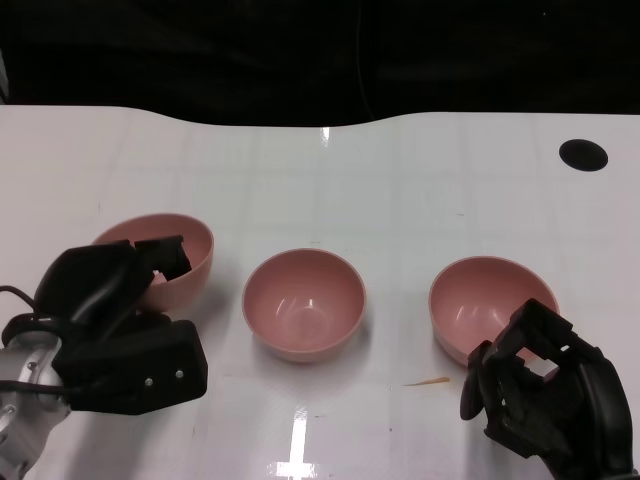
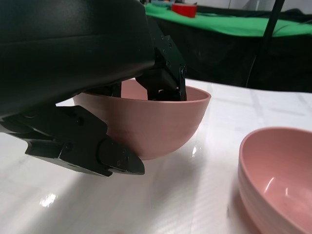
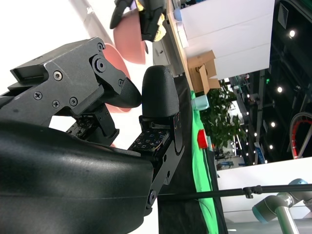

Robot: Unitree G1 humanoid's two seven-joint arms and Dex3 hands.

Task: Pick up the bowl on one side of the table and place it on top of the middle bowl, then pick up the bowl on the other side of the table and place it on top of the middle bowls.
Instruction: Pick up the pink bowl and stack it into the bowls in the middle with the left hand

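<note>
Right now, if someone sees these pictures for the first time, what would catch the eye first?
Three pink bowls in a row, the left one held just above the white table. The left bowl is tilted, its rim pinched by the fingers of the left hand; the middle bowl stands upright, alone. The right hand sits at the near edge of the right bowl.

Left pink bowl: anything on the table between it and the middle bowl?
Nothing visible. The left hand grips the tilted left pink plastic bowl at its rim, and only bare white table lies between it and the middle pink bowl. The small orange smear sits near the right bowl, off that path.
</note>
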